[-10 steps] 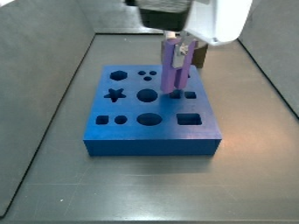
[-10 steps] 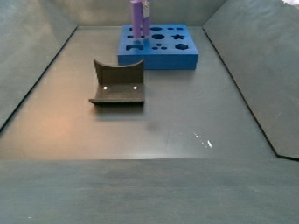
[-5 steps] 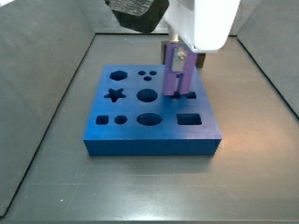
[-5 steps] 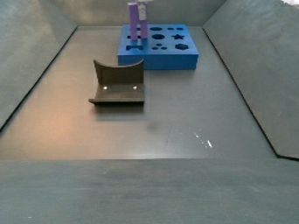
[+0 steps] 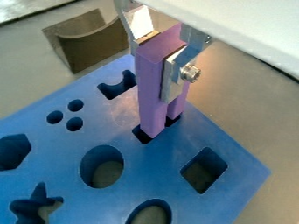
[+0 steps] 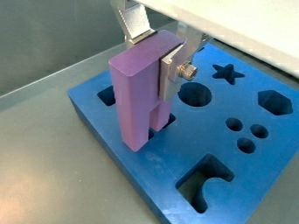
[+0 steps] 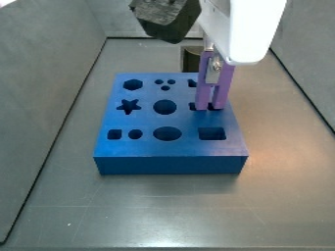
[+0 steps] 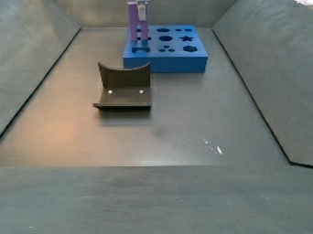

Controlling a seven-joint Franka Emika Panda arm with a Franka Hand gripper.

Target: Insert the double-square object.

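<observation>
The double-square object [image 5: 156,87] is a long lavender peg, upright between my gripper's flat silver fingers [image 5: 176,70]. My gripper [image 5: 159,48] is shut on its upper part; it shows the same in a wrist view [image 6: 158,48]. The peg's lower end is just above a slot at the edge of the blue holed block [image 5: 111,188]. In a side view the peg [image 7: 220,83] stands over the block's [image 7: 164,147] right side, under my gripper [image 7: 216,67]. In a side view the peg [image 8: 134,23] rises at the block's [image 8: 178,57] left end.
The dark fixture [image 8: 123,87] stands on the floor in front of the block, also in a wrist view [image 5: 87,39]. The block has star, round, square and hexagon holes [image 6: 193,94]. Grey bin walls slope up on both sides [image 7: 53,127].
My gripper has carried the peg slightly sideways and a little lower; its lower end now is just above the slot near the block's edge.
</observation>
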